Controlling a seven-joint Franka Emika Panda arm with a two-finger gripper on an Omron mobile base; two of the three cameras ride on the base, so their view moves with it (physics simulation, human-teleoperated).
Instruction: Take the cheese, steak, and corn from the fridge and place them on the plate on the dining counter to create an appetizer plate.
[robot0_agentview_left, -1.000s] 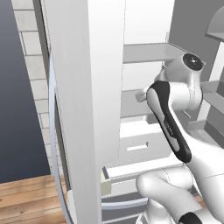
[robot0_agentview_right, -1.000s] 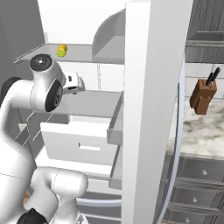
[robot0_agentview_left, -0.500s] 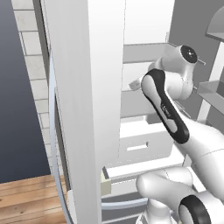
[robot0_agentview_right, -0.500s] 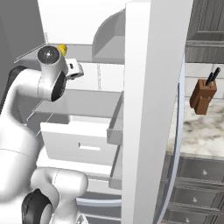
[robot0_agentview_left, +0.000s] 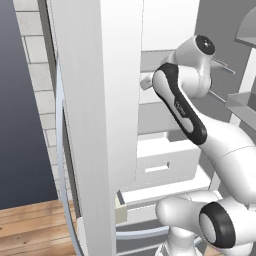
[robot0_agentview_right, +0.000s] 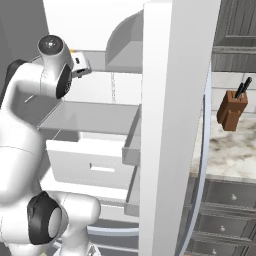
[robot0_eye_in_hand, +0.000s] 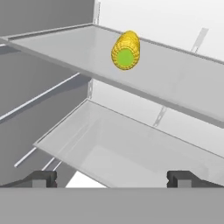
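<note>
Inside the fridge (robot0_agentview_left: 105, 100), the arm reached toward the upper shelves.
From the left base view, the white arm (robot0_agentview_left: 180, 107) rose past the thick door, drawers below it. From the right base view, the wrist sat by the shelf (robot0_agentview_right: 95, 117), a knife block (robot0_agentview_right: 233, 107) standing far right on marble. From the hand view, the gripper (robot0_eye_in_hand: 111, 178) stood wide apart, holding nothing; the corn (robot0_eye_in_hand: 126, 50) lay on the upper shelf, green end facing near.

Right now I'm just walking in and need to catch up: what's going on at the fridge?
The white arm is reaching into the open fridge. Its gripper is open and holds nothing. The corn lies on an upper shelf ahead, green end facing the hand, untouched. A lower shelf sits beneath it.
</note>
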